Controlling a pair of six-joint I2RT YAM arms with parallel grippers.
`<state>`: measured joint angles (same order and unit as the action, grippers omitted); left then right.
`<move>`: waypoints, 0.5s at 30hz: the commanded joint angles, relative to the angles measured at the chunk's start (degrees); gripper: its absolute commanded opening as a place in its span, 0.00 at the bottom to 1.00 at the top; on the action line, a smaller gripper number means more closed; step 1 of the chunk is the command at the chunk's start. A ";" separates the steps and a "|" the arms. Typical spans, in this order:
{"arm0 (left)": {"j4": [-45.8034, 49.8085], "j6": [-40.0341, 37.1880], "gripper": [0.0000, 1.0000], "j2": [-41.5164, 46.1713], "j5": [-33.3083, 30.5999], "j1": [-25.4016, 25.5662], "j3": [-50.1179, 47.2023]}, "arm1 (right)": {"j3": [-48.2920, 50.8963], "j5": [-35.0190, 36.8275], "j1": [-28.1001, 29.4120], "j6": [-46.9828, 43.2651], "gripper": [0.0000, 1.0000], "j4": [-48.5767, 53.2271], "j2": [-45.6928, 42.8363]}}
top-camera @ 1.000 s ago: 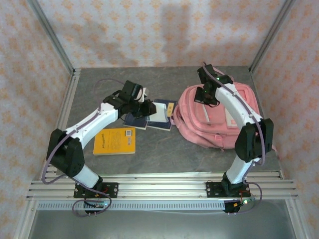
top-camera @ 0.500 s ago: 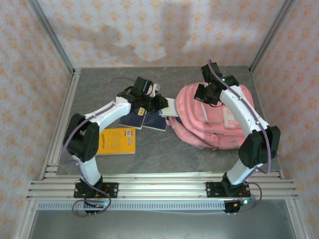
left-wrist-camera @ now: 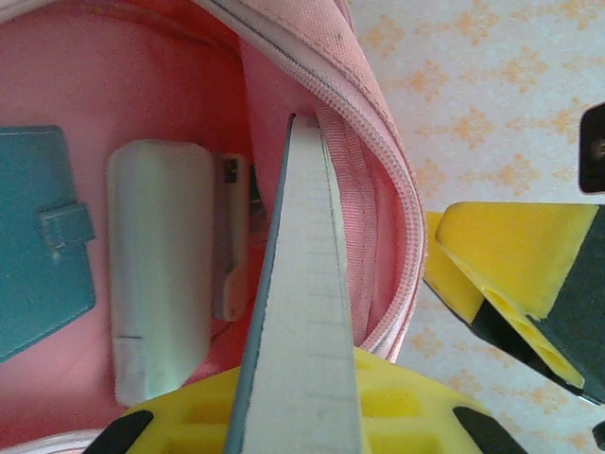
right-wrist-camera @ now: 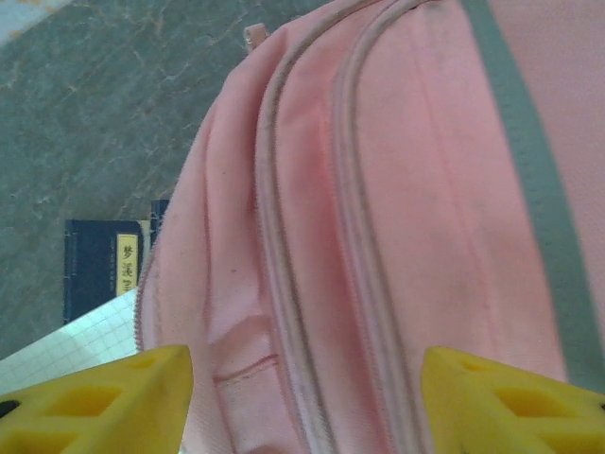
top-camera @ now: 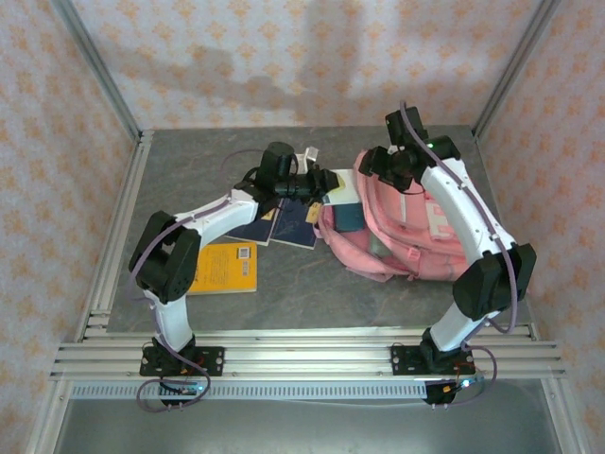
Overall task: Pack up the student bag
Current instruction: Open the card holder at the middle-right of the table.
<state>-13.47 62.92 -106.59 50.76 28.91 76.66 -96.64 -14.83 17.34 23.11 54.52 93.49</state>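
My left gripper (top-camera: 310, 185) is clamped on a thin gridded notebook (left-wrist-camera: 302, 284), which stands edge-on in the middle of the left wrist view with its far end inside the open mouth of the student bag (top-camera: 397, 232), close to the zip edge. Inside that pink compartment, left of the notebook, I see a pale mint case (left-wrist-camera: 156, 274) lying lengthwise, and a teal wallet (left-wrist-camera: 33, 236) with a snap tab at the left edge of the frame. My right gripper (right-wrist-camera: 304, 374) has its jaws spread wide above the bag's outer fabric, one yellow finger in each lower corner of the right wrist view; I cannot tell whether they touch the cloth. From above, the bag lies right of centre on the grey table (top-camera: 189, 161). Left of it lie dark blue books (top-camera: 274, 225), and a yellow book (top-camera: 225, 268) lies further toward the lower left.
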 commanded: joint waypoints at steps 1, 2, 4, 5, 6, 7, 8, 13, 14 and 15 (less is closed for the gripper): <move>-10.33 3.12 0.00 -1.42 3.02 0.92 2.57 | -2.05 -5.50 0.11 0.99 0.64 0.17 0.30; -10.79 3.49 0.00 -1.98 3.03 1.12 2.74 | -2.21 -7.07 0.15 1.24 0.64 -0.02 0.92; -12.23 4.58 0.00 -2.57 3.03 1.42 2.70 | -2.39 -8.59 0.17 1.81 0.60 -0.21 2.04; -12.88 5.05 0.00 -2.57 3.09 1.64 2.79 | -2.36 -8.70 0.14 1.92 0.58 -0.20 2.50; -12.94 5.20 0.00 -2.57 3.11 1.89 2.99 | -2.25 -8.81 0.11 1.98 0.56 -0.38 2.90; -12.73 5.12 0.00 -2.53 3.19 2.08 3.25 | -2.16 -8.86 0.17 2.02 0.55 -0.47 3.13; -12.63 5.11 0.00 -4.06 3.27 2.28 3.61 | -2.15 -8.90 0.14 1.96 0.54 -0.31 3.51; -13.02 5.11 0.00 -4.17 3.42 3.07 4.71 | -3.15 -8.22 0.16 0.73 0.57 2.51 5.96; -13.22 5.11 0.00 -4.07 3.55 3.25 4.93 | -3.33 -7.61 0.19 0.45 0.57 3.00 6.29; -13.37 5.11 0.00 -3.99 3.71 3.30 5.15 | -3.37 -7.22 0.17 0.27 0.57 3.21 6.51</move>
<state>-19.11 67.68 -111.63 51.20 30.83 77.95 -97.97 -23.18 17.37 24.36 55.09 98.83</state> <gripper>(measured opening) 0.174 0.570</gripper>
